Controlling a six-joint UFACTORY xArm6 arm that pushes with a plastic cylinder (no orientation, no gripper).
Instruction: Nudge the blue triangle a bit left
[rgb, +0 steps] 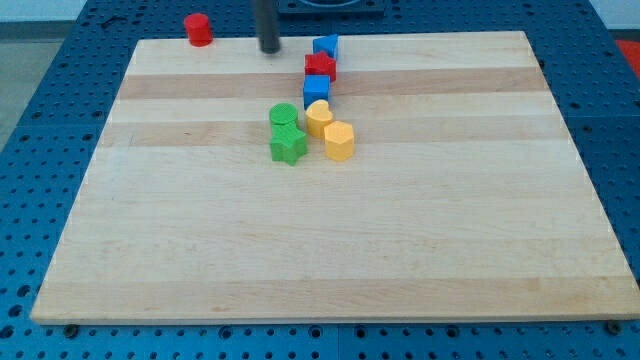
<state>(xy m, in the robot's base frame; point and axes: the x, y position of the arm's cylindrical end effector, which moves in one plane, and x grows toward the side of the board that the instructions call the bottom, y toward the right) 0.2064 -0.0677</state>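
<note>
The blue triangle (326, 46) lies at the view's top edge of the wooden board (330, 250), near the middle. My tip (270, 50) stands to its left, a short gap away, not touching it. Just below the triangle sit a red star-like block (320, 68) and a blue cube (316, 89), in a line running down the view.
A green round block (284, 117) and a green star block (288, 146) sit below the line, with a yellow heart block (318, 118) and a yellow hexagon block (340, 141) to their right. A red cylinder (198, 29) stands on the board's top edge at the view's top left.
</note>
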